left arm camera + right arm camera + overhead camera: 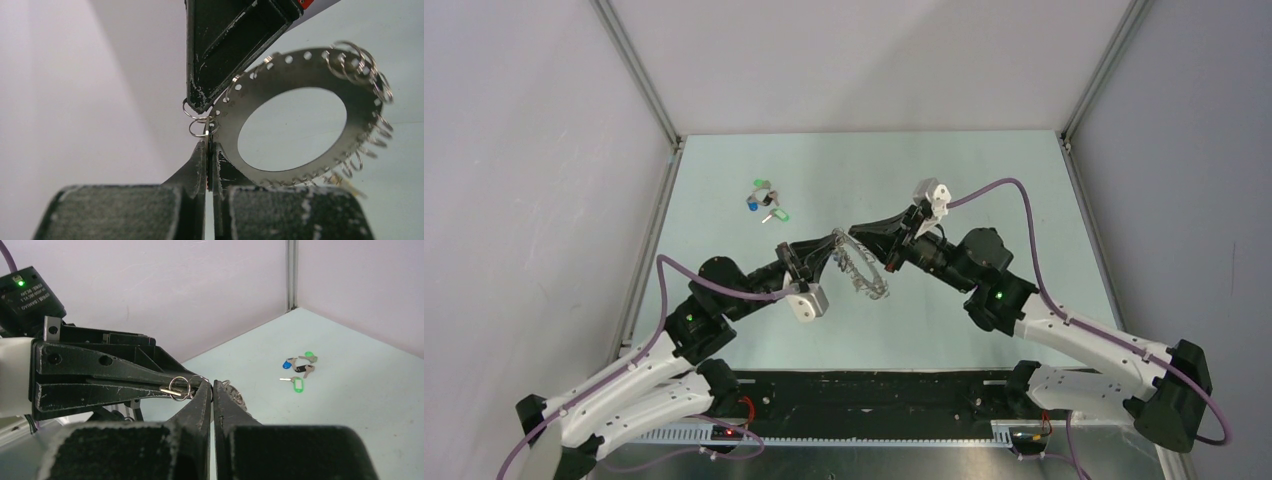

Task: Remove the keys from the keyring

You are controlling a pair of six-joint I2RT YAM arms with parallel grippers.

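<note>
Our left jaws clenched the keyring's [300, 70] rim, holding it off the worktop [984, 180]. Our right jaws, pressed together, met a rim loop [198, 120] just above them. The loose keys [765, 200] lay well beyond both.

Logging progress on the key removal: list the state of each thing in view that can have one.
keyring: held in the air by its rim.
left gripper: shut on the keyring's rim.
wire loops: hanging from the rim's holes.
right gripper: shut, tips at one of the wire loops; whether it grips it is unclear.
keys: some off the ring, lying loose in a cluster on the table; at least one still on the ring.
</note>
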